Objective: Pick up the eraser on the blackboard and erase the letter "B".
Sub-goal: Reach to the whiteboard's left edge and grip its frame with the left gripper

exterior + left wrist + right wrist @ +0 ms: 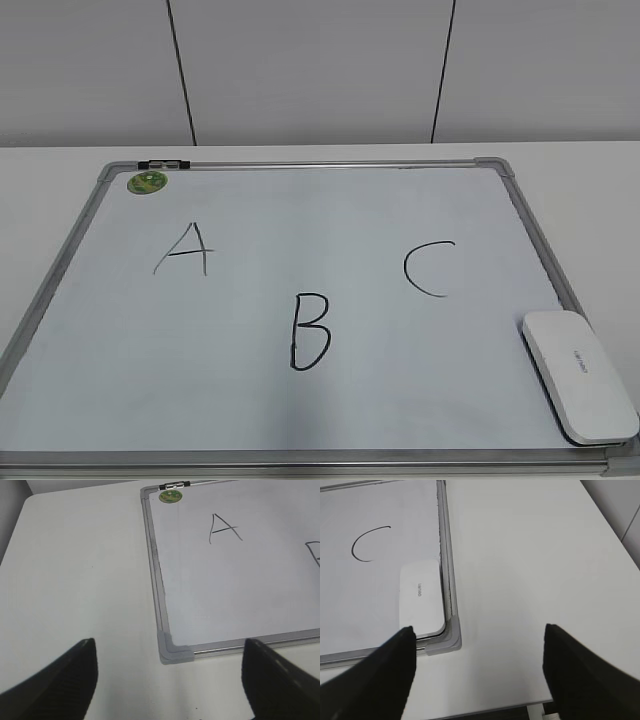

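The blackboard (100, 330) is a white board with a grey frame, lying flat on the table. The black letter "B" (309, 332) is drawn at its front middle, between "A" (184, 250) and "C" (428, 268). The white eraser (578, 374) lies on the board's front right corner; it also shows in the right wrist view (421, 596). My left gripper (167, 680) is open and empty above the table by the board's front left corner. My right gripper (477, 667) is open and empty above the table, just right of the eraser's corner. Neither gripper shows in the exterior view.
A small green round magnet (147, 182) sits at the board's far left corner, next to a metal clip (163, 163) on the frame. The white table (530, 565) stretches right of the board to its edge. A grey wall stands behind.
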Action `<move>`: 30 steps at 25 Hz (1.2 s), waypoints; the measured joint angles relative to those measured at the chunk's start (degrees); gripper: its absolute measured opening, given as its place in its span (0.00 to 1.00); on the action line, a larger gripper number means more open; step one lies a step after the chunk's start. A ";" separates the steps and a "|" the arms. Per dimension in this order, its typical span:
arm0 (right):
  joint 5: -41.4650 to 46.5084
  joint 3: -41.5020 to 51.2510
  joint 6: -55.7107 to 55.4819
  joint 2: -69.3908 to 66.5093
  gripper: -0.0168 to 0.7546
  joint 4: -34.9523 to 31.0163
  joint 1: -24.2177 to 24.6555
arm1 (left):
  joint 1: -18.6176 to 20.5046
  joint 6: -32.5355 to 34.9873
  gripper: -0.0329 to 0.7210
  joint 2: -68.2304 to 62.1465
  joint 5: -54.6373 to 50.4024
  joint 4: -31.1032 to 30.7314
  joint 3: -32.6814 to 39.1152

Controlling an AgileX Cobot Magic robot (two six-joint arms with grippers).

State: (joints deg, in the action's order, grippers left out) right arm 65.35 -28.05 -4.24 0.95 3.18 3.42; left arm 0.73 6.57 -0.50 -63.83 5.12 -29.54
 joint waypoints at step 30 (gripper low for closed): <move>0.00 0.00 0.00 0.00 0.78 0.00 0.00 | 0.00 0.00 0.92 -9.23 5.10 0.20 -1.79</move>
State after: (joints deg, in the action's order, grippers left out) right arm 65.35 -28.05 -4.24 0.95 3.18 3.42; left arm 0.73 6.57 -9.73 -58.73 5.32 -31.33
